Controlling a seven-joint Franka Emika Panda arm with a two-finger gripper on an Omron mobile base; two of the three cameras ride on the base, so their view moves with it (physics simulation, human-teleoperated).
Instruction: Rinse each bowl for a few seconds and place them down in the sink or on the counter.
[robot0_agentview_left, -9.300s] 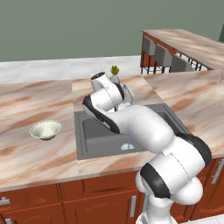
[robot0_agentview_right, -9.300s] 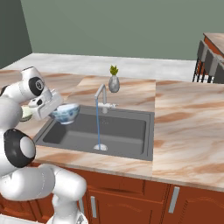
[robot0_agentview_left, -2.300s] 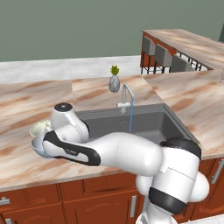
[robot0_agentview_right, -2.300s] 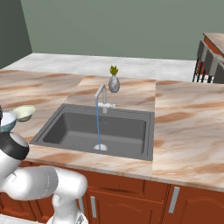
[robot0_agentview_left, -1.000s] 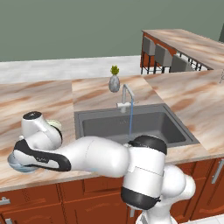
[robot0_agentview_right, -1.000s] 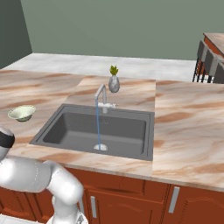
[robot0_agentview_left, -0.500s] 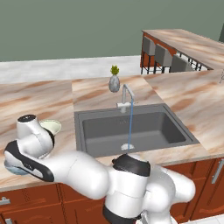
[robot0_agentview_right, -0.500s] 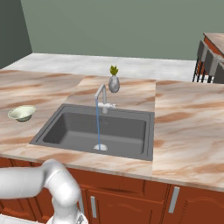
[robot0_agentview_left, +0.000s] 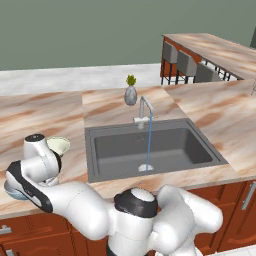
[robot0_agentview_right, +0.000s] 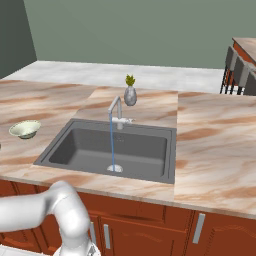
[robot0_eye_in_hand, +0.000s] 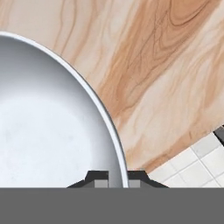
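While water runs in a thin stream from the faucet (robot0_agentview_left: 144, 107) into the sink (robot0_agentview_left: 150, 148), the arm is seen folded far out to the left of the basin, its hand lowered at the counter's (robot0_agentview_left: 60, 112) front edge. At the gripper (robot0_eye_in_hand: 112, 177), the two finger tips are set on either side of the larger bowl's (robot0_eye_in_hand: 48, 127) rim, pinching it, one tip inside and one outside. A sliver of that pale blue bowl is visible beneath the hand in the left base view, low over the counter; contact cannot be told. Just behind the hand, the small cream-green bowl (robot0_agentview_right: 25, 128) rests on the counter, left of the sink. A vase with a plant (robot0_agentview_right: 130, 92) stands behind the faucet.
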